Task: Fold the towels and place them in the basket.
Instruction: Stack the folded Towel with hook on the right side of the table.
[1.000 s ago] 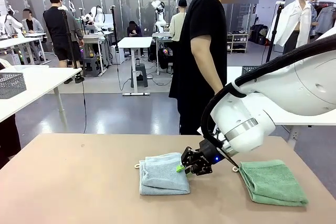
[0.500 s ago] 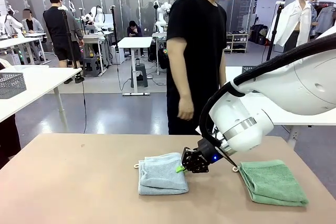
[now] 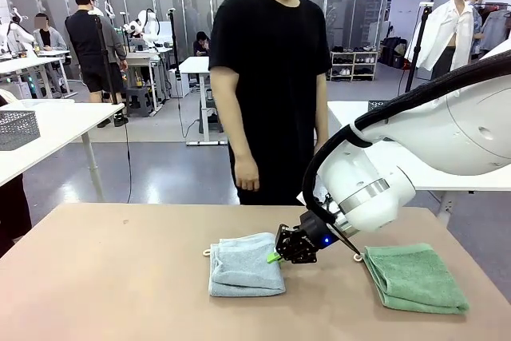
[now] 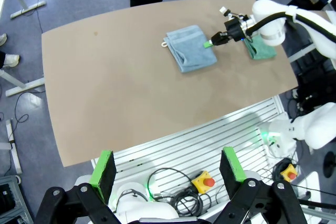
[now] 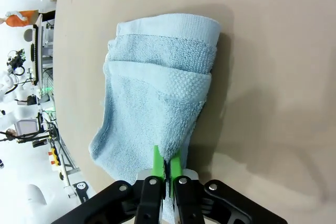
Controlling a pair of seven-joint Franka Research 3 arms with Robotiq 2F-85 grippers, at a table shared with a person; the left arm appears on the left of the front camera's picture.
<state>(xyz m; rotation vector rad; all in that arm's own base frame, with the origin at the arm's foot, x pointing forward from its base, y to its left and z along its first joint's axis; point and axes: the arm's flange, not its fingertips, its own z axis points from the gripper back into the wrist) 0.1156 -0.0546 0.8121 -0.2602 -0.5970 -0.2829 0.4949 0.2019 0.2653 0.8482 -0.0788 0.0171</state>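
Front view puts the blue-grey towel (image 3: pixel 246 265) folded at lower centre of the frame, and the right gripper (image 3: pixel 275 257) has just pinched its jaws onto the towel's right edge, where a second ago they still stood slightly apart. The cloth has slid a touch leftward. The mint green towel (image 3: pixel 415 277) lies folded at lower right. That grip looks ready for a lift toward the basket. Up high, the left gripper (image 4: pixel 167 167) hangs wide open, while the person (image 3: pixel 271 77) has stepped to upper centre.
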